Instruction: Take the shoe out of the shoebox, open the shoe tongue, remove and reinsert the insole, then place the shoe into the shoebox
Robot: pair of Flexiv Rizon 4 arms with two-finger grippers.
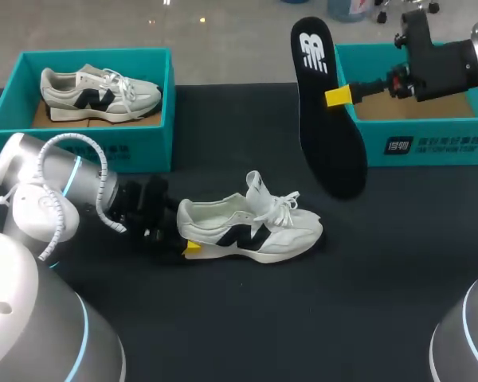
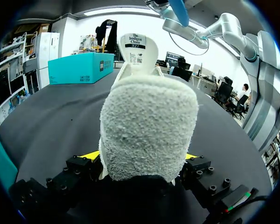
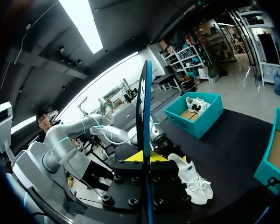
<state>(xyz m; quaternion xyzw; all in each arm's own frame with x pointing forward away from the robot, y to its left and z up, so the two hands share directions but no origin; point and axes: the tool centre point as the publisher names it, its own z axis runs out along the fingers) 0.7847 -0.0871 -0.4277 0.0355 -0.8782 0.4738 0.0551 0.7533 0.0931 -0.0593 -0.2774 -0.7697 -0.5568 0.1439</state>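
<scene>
two teal cardboard shoeboxes are sitting along the far side of the matte black table (image 1: 303, 318). the left shoebox (image 1: 80, 147) is holding a grey-and-white sneaker (image 1: 95, 91) on its brown cardboard floor. the right shoebox (image 1: 430, 143) is showing only its bare brown floor.

we are gripping the white sneaker (image 1: 255, 227) by its heel (image 2: 149, 130) with our left gripper (image 1: 187, 237). its yellow tips are pressing on the heel from both sides, spread as wide as the heel itself. the sneaker is standing on its sole near the middle of the table, toe pointing away from the gripper and well apart from both boxes. in the left wrist view the heel is looking fuzzy and nappy, with a rounded top, and the smooth tongue (image 2: 139, 49) is standing upright beyond it. the laces (image 1: 285, 208) are lying loose over the upper, which is carrying a dark logo on its side.

our right gripper (image 1: 340, 96) is pinching the insole (image 1: 327, 111) narrowly at one long edge and holding it in the air beside the right shoebox's near corner. the insole is hanging tilted, a thin, flat, black oval with a white logo at its upper end. in the right wrist view it is showing edge-on as a slim blade between the tips.
</scene>
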